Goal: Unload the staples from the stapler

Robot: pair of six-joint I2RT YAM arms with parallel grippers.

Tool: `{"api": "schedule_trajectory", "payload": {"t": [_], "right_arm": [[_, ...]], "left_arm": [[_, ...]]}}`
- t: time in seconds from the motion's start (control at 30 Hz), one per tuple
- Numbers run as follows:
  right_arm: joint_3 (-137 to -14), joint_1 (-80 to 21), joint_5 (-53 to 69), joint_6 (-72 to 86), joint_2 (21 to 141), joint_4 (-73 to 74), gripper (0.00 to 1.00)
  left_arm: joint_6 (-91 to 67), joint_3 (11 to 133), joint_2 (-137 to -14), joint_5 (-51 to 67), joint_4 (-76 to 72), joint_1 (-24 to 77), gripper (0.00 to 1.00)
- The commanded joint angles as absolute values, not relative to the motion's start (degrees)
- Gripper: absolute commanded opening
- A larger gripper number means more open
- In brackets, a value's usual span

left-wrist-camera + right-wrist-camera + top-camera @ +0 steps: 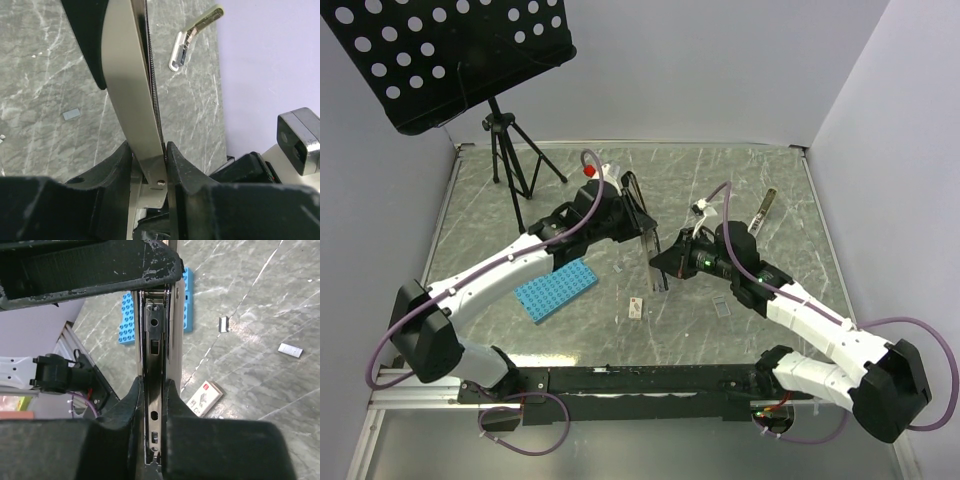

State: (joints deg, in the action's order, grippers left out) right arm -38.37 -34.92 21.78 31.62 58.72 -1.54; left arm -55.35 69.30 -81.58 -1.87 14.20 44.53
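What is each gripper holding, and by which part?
Both hold the stapler: left gripper pinches its silver strip near the rivet; right gripper clamps its metal channel.

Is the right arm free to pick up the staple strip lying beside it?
Probably not: the right gripper is shut on the stapler and must release it first; the staple strip lies uncovered.

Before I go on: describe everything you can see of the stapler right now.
The stapler is lifted off the table, held between both grippers. It is slim and opened out. It has a smooth silver-white strip with a fine spring along its edge, a black part behind it, and a narrow metal channel with holes and slots. The left gripper pinches the strip near a small rivet. The right gripper is shut on the channel.
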Motion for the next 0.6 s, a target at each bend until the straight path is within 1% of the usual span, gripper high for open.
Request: {"api": "schedule_trajectory", "payload": {"t": [0.0, 0.07, 0.1, 0.17, 0.2, 0.27, 0.3, 0.37, 0.43, 0.57], "right_arm": [[-40.8, -34.4, 15.3, 31.9, 57.1, -0.3, 0.00], [-41.4, -34.4, 14.6, 31.6, 57.0, 1.6, 0.00], [-41.7, -34.4, 14.3, 31.5, 57.0, 2.0, 0.00], [-43.1, -34.4, 13.7, 31.0, 57.7, 4.3, 0.00], [-43.7, -34.3, 13.3, 30.9, 58.3, 5.3, 0.00], [-45.3, -34.3, 11.9, 30.3, 59.1, 7.7, 0.00], [-45.7, -34.2, 11.5, 30.1, 59.9, 8.2, 0.00], [-47.1, -34.1, 10.1, 29.5, 61.0, 9.6, 0.00], [-48.2, -33.6, 9.3, 28.7, 61.9, 10.5, 0.00], [-52.4, -30.8, 6.2, 26.2, 65.0, 14.5, 0.00]], "left_arm": [[-56.3, 69.3, -76.8, 2.4, 7.2, 43.3, 0.27], [-56.1, 69.3, -76.6, 3.2, 7.4, 42.7, 0.42], [-56.0, 69.2, -76.6, 3.9, 7.6, 42.6, 0.55], [-55.2, 69.3, -76.3, 4.7, 8.1, 42.4, 0.65], [-54.9, 69.4, -76.2, 4.9, 8.2, 42.3, 0.74], [-53.5, 70.0, -75.9, 6.3, 8.5, 42.0, 0.82], [-53.1, 70.1, -75.8, 6.9, 8.6, 42.0, 0.88], [-51.0, 71.0, -75.6, 8.4, 9.7, 41.8, 0.93], [-49.0, 71.5, -75.4, 9.7, 10.7, 41.7, 0.95], [-41.5, 70.6, -73.3, 7.9, 13.9, 41.7, 0.99]]}}
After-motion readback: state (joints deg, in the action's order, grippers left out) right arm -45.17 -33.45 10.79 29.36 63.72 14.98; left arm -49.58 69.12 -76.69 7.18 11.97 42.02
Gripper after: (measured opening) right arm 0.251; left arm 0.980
